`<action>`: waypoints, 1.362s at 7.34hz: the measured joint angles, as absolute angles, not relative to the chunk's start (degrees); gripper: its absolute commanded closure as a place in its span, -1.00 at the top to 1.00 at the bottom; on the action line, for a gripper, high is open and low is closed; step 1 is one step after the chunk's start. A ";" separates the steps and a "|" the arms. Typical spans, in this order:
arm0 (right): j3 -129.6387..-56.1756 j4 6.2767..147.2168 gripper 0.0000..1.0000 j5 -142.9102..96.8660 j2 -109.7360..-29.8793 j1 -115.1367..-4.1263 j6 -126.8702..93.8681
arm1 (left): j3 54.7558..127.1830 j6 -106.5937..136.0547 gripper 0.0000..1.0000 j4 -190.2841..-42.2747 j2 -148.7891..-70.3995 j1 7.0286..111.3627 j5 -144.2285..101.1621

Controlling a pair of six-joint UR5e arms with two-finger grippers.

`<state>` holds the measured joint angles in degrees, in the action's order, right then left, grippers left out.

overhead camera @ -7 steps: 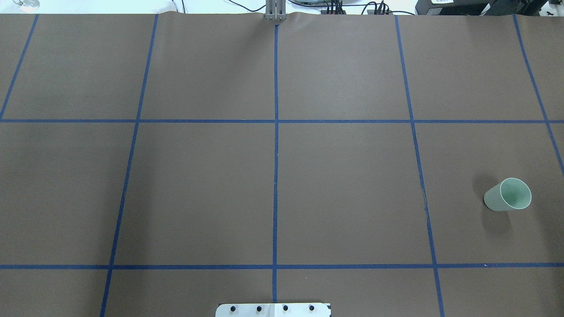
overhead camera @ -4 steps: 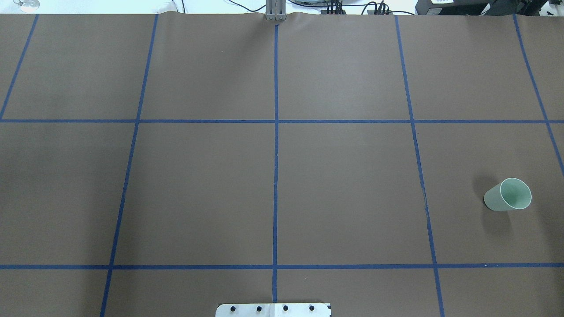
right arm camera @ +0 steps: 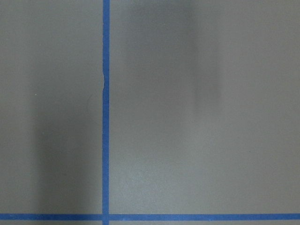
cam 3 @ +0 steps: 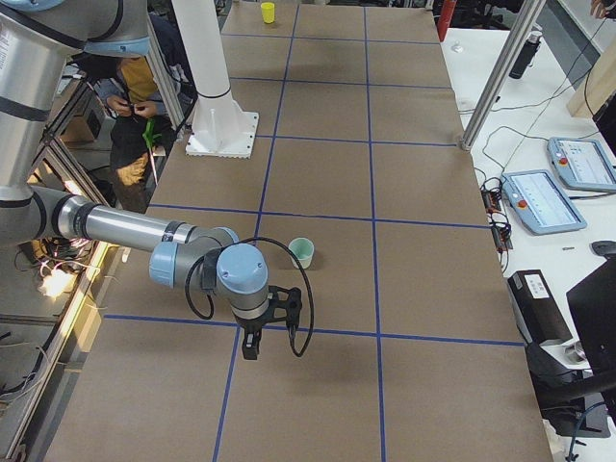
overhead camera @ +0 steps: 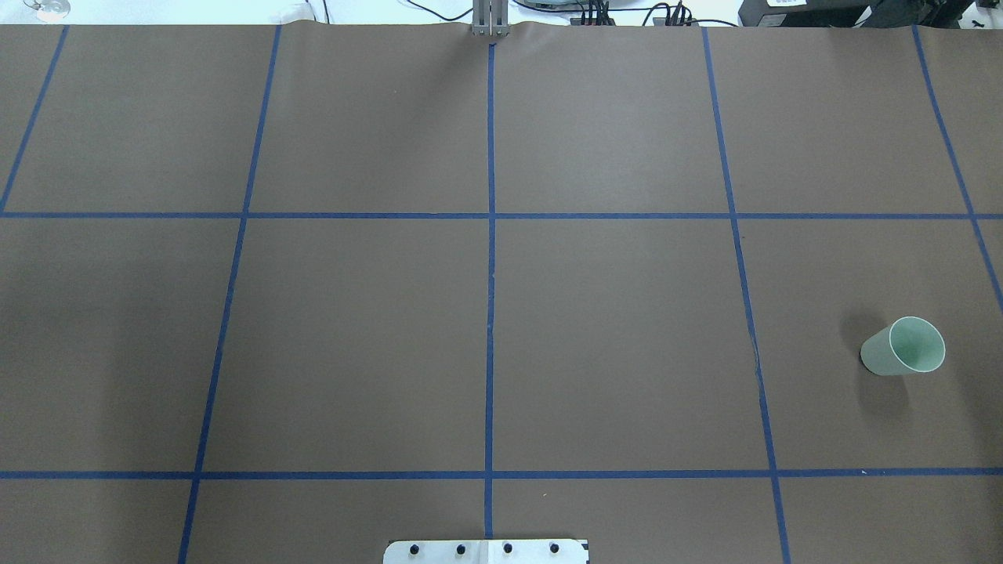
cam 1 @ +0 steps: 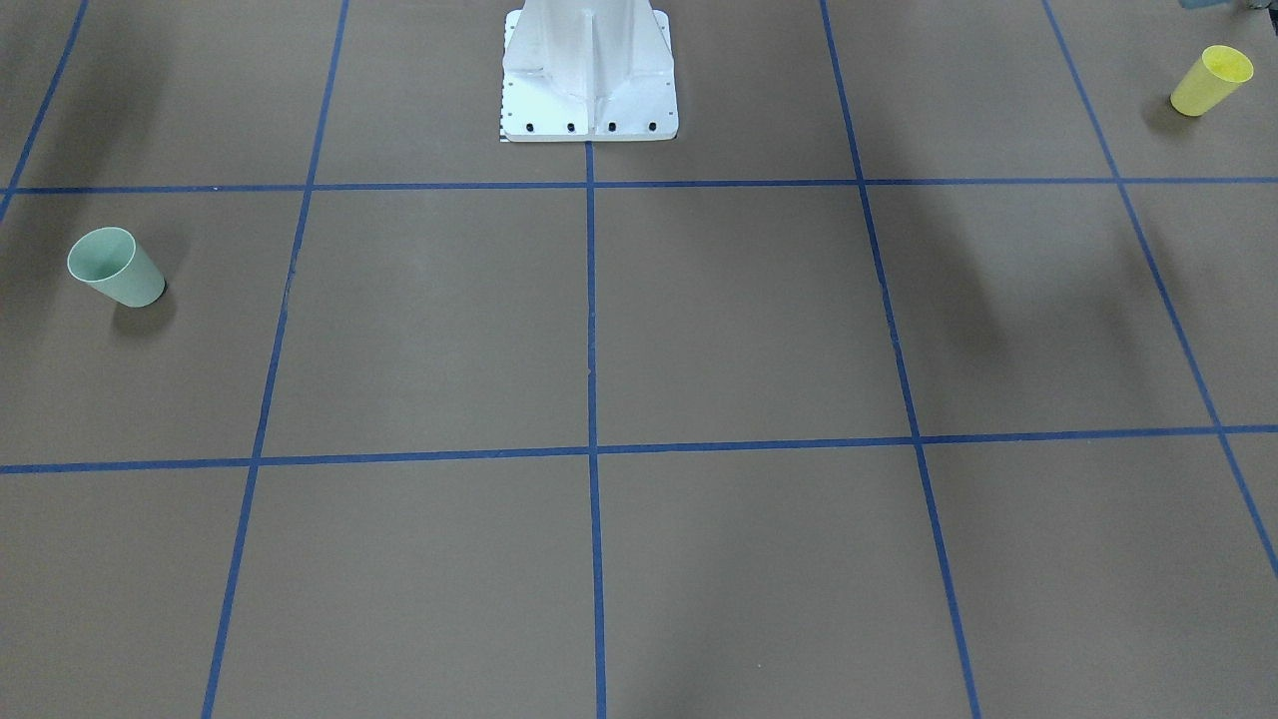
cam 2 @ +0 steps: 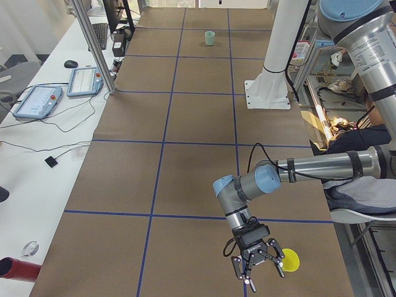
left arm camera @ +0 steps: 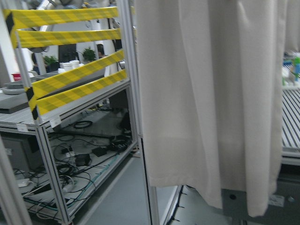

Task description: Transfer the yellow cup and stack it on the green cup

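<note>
Tapering, handleless bright yellow cup (cam 1: 1210,80)

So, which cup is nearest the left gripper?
The yellow cup, close by the left gripper; the green cup stands far down the table.

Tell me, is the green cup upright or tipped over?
Upright. The green cup stands on its narrow base, open rim up, nothing inside.
</note>
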<state>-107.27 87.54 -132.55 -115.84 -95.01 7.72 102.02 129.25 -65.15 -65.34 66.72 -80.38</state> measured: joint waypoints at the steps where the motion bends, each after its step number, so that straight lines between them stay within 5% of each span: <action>1: -107.27 87.54 1.00 -132.57 -115.75 -95.01 7.70 | 97.74 133.40 1.00 -58.98 -70.95 64.68 -83.32; 5: -107.30 87.48 1.00 -132.54 -115.22 -95.01 7.37 | 86.98 143.11 1.00 -50.97 -78.62 57.41 -96.28; 10: -107.49 87.45 1.00 -132.54 -114.24 -95.01 7.23 | 83.81 148.49 1.00 -50.90 -79.00 47.55 -112.72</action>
<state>-107.49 87.45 -132.54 -114.24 -95.01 7.23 83.81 148.49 -50.90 -79.00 47.55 -112.72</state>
